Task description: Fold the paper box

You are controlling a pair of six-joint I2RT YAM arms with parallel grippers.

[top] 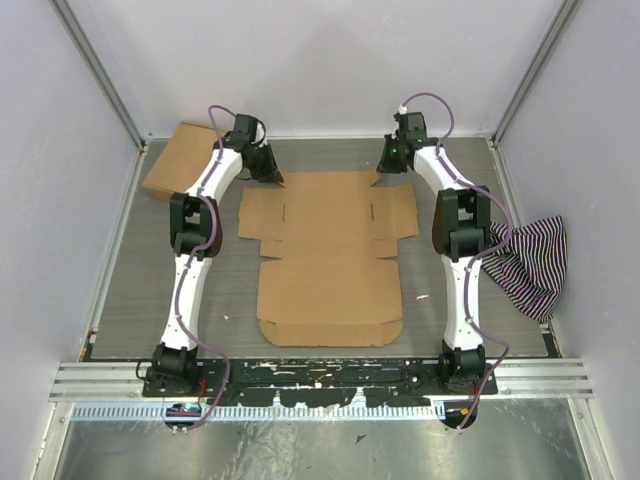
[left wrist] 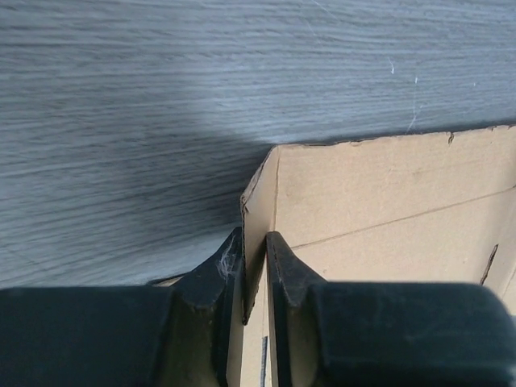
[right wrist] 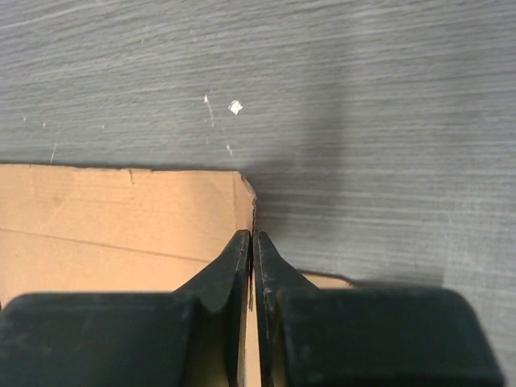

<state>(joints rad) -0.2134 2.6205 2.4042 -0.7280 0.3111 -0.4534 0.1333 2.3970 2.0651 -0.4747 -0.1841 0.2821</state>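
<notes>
- Cardboard, plain brown and matte: the paper box (top: 328,255) lies unfolded in the middle of the top view. It is a cross-shaped sheet with rounded lower corners, pressed crease lines and two short slots in its upper panel.
- Under it, the table (top: 150,290) is grey with a fine streaked grain. The right wrist view shows a few white specks (right wrist: 235,106) on it.
- A smaller, squarer cardboard box (top: 180,160) sits at the upper left of the top view, its right side partly behind the left arm. A crumpled cloth (top: 530,265) with dark and white stripes lies bunched at the right edge.
- The left gripper (left wrist: 254,242) is nearly closed. Its black wedge-shaped fingers (left wrist: 214,278) pinch a thin flap standing up at a corner of the sheet, one finger on each side.
- The right gripper (right wrist: 252,242) is closed tighter, its tips all but meeting on the raw edge of an upright flap at the opposite upper corner.
- From above, both grippers sit at the sheet's upper corners. Their dark bodies cover the flaps they hold, so the flaps' shape cannot be made out there.
- Each wrist view cuts the sheet off at the frame's side and bottom. The gripper bodies fill the lower part as black blocks, hiding the flap below the tips.
</notes>
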